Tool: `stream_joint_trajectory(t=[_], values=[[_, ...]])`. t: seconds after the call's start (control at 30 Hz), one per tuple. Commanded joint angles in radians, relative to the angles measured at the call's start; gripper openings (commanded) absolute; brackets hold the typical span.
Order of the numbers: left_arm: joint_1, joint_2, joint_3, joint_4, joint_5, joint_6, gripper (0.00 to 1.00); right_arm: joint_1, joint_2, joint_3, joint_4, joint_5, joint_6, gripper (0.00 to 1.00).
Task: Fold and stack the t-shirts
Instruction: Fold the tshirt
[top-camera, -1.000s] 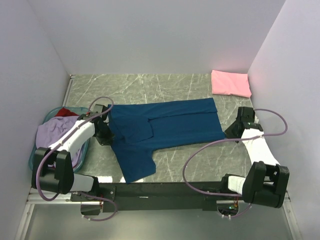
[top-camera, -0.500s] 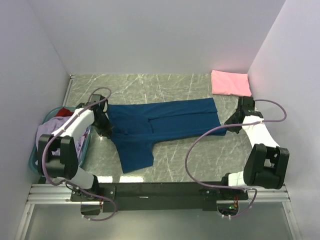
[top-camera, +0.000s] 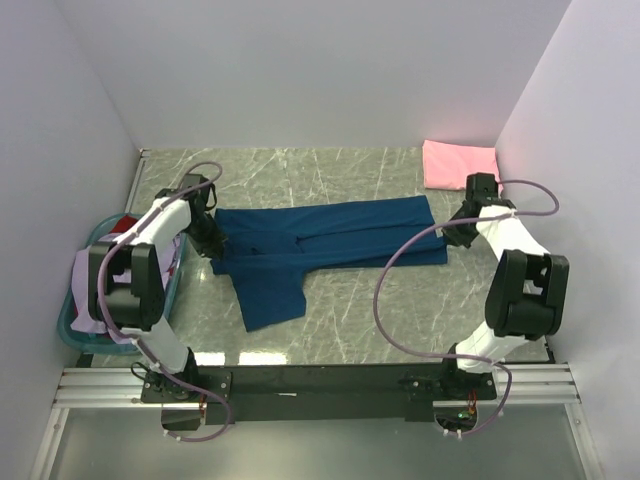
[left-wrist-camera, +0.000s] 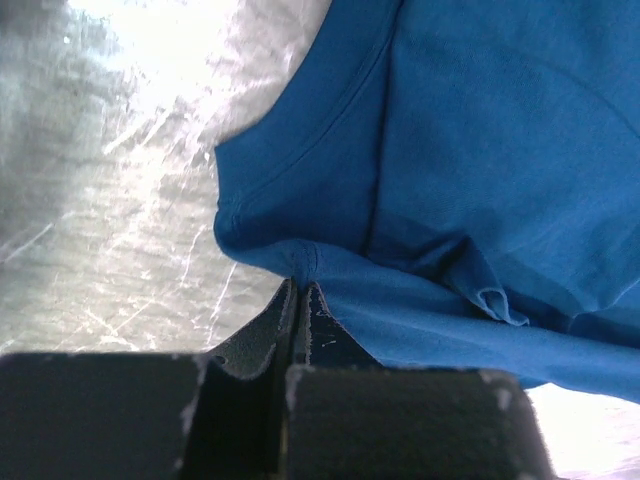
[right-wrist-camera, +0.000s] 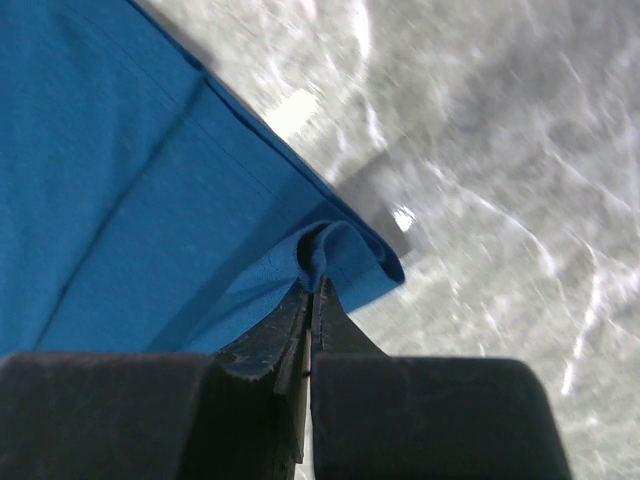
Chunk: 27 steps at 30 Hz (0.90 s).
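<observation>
The navy blue t-shirt (top-camera: 320, 240) lies stretched across the table, one sleeve (top-camera: 270, 298) hanging toward the near side. My left gripper (top-camera: 213, 248) is shut on the shirt's left edge; the left wrist view shows the cloth (left-wrist-camera: 450, 150) pinched between the jaws at my gripper (left-wrist-camera: 299, 285). My right gripper (top-camera: 447, 232) is shut on the shirt's right corner, and the right wrist view shows a fold of the cloth (right-wrist-camera: 150, 170) clamped at my gripper (right-wrist-camera: 314, 285). A folded pink t-shirt (top-camera: 460, 166) lies at the back right. A lavender t-shirt (top-camera: 98, 272) and a red one (top-camera: 125, 224) lie in the basket.
The teal basket (top-camera: 72, 318) stands at the left edge by the left wall. White walls close in the left, back and right sides. Purple cables loop from both arms over the table (top-camera: 400, 310).
Both grippers have moved toward the back of the table, drawing the near edge of the navy shirt up and over; the shirt now lies narrower.
</observation>
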<state>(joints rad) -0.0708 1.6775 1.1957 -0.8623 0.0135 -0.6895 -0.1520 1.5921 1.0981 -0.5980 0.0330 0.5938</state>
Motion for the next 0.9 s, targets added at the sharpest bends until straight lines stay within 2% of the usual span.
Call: stream_joint_trajectory(t=[0.0,0.27,0.87], values=[[0.016,0.028,0.062,-0.012,0.003,0.031,0.01,0.014,0.048,0.087,0.023,0.025,-0.008,0.0],[0.035,0.108,0.12,-0.006,0.011,0.036,0.01,0.019,0.155,0.167,0.023,0.035,-0.017,0.0],[0.055,0.152,0.071,0.048,0.003,0.021,0.01,0.037,0.29,0.27,0.044,0.001,-0.028,0.0]])
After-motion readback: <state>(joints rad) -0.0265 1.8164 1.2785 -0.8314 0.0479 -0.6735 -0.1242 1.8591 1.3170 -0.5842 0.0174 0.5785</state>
